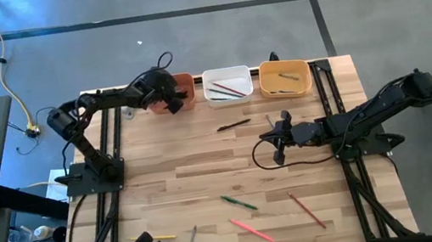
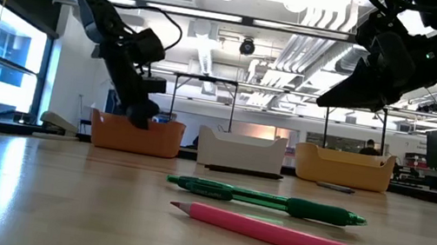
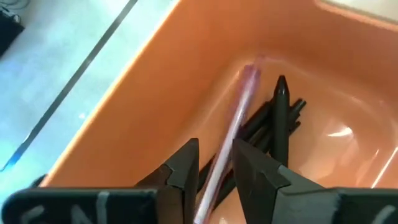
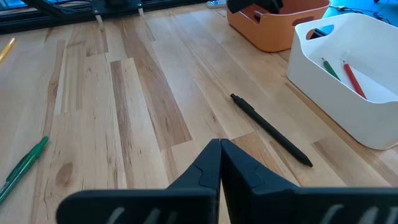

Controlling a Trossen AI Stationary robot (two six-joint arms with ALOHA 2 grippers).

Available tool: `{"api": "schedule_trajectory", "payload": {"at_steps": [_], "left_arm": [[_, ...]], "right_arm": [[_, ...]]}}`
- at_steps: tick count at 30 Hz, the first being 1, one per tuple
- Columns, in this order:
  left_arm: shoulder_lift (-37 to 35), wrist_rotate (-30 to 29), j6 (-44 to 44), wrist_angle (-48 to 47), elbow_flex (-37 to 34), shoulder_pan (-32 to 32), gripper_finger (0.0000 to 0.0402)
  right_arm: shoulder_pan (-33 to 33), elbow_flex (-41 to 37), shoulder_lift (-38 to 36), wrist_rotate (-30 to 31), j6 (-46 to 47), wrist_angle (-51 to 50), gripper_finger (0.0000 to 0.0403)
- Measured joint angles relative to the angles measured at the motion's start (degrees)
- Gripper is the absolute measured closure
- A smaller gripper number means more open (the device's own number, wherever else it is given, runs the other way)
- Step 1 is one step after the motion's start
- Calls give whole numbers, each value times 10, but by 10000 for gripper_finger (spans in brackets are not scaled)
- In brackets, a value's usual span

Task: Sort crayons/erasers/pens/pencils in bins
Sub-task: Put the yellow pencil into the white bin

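Note:
My left gripper [image 1: 172, 100] hangs over the terracotta-orange bin [image 1: 183, 83], fingers pointing down into it and apart. A blurred pink pen [image 3: 233, 134] stands in the gap between them, over several black pens [image 3: 281, 115] on the bin floor. My right gripper [image 1: 265, 138] is shut and empty above the table's middle. A black pen [image 4: 270, 132] lies flat on the wood ahead of it, also seen in the high view [image 1: 234, 124]. The white bin [image 1: 228, 85] holds a green and a red stick. The yellow-orange bin [image 1: 284, 78] holds a few sticks. My left gripper has the pink pen [image 3: 214, 180] running lengthwise between its open fingers, which point down into the bin. The pen is blurred while the fingers are sharp. I cannot tell whether either finger touches it.
Loose on the near half of the table lie a green pen [image 1: 238, 202], a pink pencil [image 1: 252, 230], a brown pencil [image 1: 307, 210], a grey pencil [image 1: 192, 239] and a yellow pencil [image 1: 152, 237]. A short stick [image 1: 269, 121] lies before the yellow-orange bin.

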Motion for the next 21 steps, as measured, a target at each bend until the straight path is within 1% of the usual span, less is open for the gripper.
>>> {"api": "schedule_trajectory", "payload": {"at_steps": [6, 9, 13, 18, 21], "left_arm": [[-27, -1, 14, -1, 10, -8, 321], [-53, -1, 23, 0, 10, -15, 334], [-90, 15, 6, 8, 8, -21, 359], [-146, 46, -23, 97, -48, -38, 394], [-183, 59, -33, 162, -99, -60, 399]], "right_arm": [[0, 0, 0, 0, 0, 0, 402], [0, 0, 0, 0, 0, -5, 402], [0, 0, 0, 0, 0, -13, 402], [0, 0, 0, 0, 1, -21, 402], [0, 0, 0, 0, 3, -21, 402]]}}
